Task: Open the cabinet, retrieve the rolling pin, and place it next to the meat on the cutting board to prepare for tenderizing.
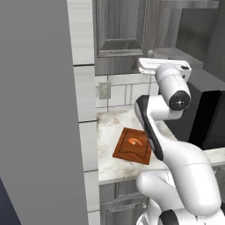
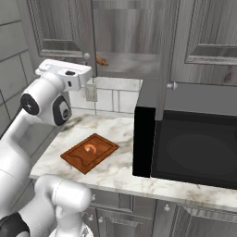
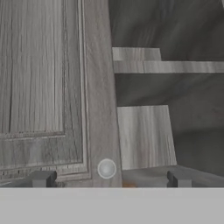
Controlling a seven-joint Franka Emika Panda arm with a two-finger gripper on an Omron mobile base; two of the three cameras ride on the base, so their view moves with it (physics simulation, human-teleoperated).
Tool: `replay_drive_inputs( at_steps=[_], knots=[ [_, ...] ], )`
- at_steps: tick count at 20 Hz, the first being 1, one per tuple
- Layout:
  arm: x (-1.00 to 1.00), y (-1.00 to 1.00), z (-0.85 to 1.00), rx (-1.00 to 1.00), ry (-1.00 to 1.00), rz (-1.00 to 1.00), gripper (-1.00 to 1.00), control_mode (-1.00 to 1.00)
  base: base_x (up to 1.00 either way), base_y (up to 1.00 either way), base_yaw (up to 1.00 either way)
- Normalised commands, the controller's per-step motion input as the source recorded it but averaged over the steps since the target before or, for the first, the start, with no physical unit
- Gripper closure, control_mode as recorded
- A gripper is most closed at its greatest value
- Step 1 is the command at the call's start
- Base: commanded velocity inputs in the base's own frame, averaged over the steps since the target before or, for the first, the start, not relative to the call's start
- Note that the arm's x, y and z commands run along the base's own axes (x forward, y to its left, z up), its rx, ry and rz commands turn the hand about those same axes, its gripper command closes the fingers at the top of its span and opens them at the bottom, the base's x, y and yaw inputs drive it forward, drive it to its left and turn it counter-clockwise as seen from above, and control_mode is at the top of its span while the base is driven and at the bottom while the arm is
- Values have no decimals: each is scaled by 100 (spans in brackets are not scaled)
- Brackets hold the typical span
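Peeking from the cabinet (image 2: 129, 46), the rolling pin (image 2: 102, 60) faces the right base camera.

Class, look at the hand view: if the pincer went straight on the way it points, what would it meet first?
Probably the round knob at the edge of the closed cabinet door, centred between the pincer tips; depth is unclear.
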Motion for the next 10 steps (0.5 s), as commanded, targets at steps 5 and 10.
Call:
replay_drive_inputs(
  at_steps=[5, 10],
  knots=[
    [7, 0, 0, 0, -1, 0, -100, -100, 0, 0, 0],
    [9, -1, 0, 0, -3, 0, -100, -100, 0, 0, 0]
  ],
)
